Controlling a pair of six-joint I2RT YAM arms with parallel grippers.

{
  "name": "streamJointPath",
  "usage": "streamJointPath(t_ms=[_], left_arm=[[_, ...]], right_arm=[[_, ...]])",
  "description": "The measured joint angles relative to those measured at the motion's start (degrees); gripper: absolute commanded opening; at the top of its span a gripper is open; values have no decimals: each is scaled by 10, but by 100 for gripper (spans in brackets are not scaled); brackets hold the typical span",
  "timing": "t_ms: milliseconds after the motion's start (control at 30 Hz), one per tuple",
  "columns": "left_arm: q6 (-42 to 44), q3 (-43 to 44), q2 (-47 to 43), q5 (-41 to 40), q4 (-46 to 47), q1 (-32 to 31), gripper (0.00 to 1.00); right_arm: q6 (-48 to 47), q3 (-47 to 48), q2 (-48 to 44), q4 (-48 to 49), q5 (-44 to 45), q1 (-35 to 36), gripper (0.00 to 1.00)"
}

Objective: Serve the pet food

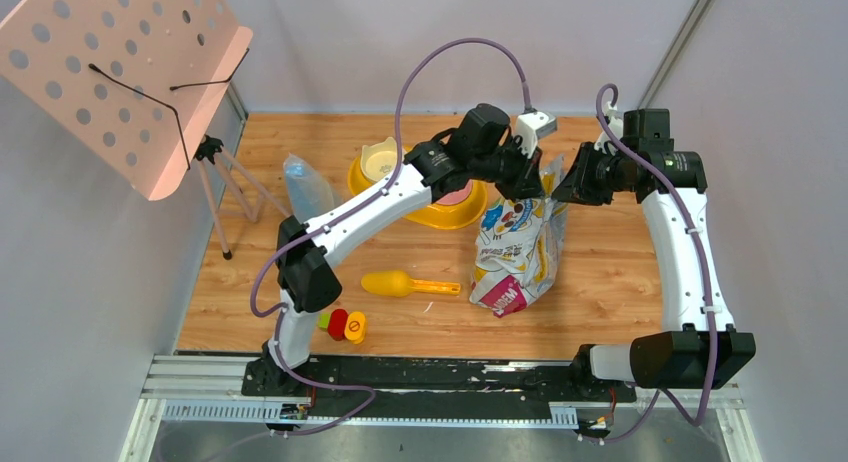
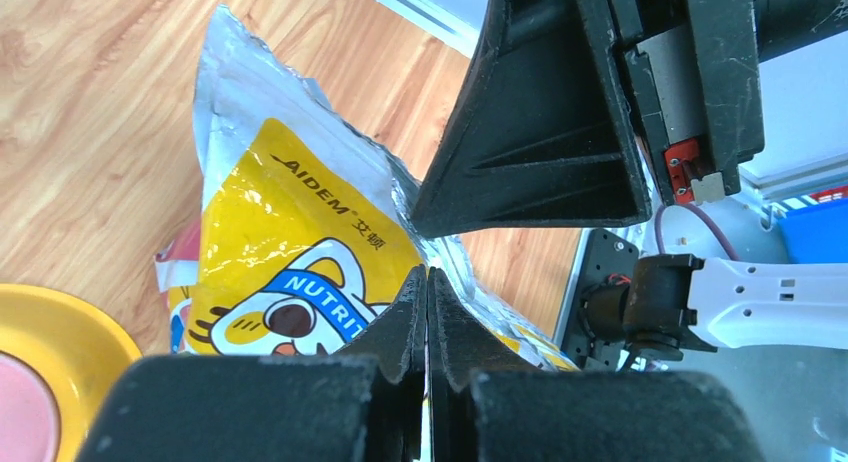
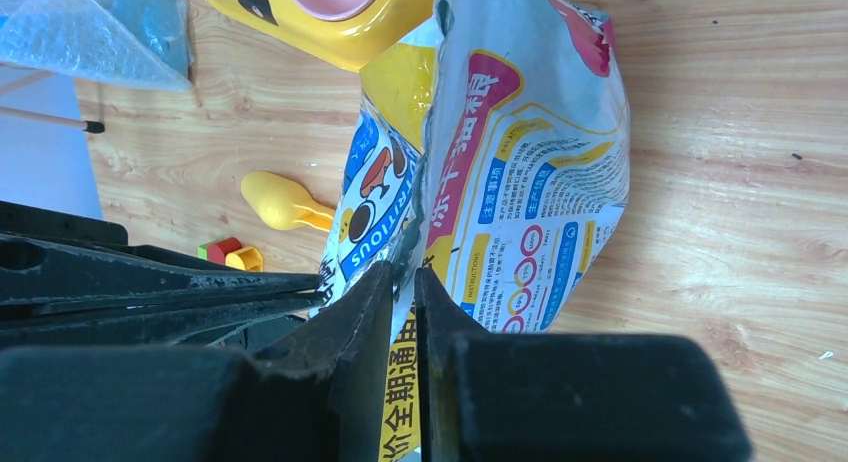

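Left tool (image 2: 428, 282) fills the lower centre of its wrist view, both fingers pressed together on the crinkled top edge of the foil bag (image 2: 290, 252). Right tool (image 3: 403, 274) is clamped on the same top edge, with a thin strip of foil showing between its fingers. In the overhead view both tools meet above the bag, right of centre, and the bag stands on the worktop (image 1: 620, 272).

You cannot see the pet food in any view. Judge it to be inside the bag, whose lower part looks filled. Expect loose, dry pellets: light singly, free-flowing, prone to scatter and roll. Do not grip them directly. Handle them through the bag or with the yellow scoop (image 1: 395, 282), which lies left of the bag at lower centre. The foil looks thin, slick and easily crumpled, so hold it near the top seam. The yellow bowl (image 1: 445, 210) sits just beside the bag, to its upper left.
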Motion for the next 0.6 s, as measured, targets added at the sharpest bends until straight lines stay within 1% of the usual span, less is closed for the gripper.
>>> streamJointPath(t_ms=[100,133,167,200,267,400,500,600], left_arm=[[4,0,-2,-5,0,0,0],[5,0,-2,-7,0,0,11],[5,0,-2,-8,-1,0,18],[8,0,-2,-7,-1,0,30],[9,0,-2,-5,-1,-1,37],[9,0,-2,6,-2,-1,38],[9,4,0,14,-2,-1,32],[7,6,2,24,-2,-1,29]], right_arm=[[0,0,0,-1,0,0,16],[0,0,0,-1,-1,-1,16],[0,0,0,-2,-1,-1,16],[0,0,0,-2,-3,-2,16],[0,0,0,-2,-7,-2,16],[0,0,0,-2,-15,-2,15],[0,0,0,-3,-18,-2,15],[0,0,0,-4,-20,-2,15]])
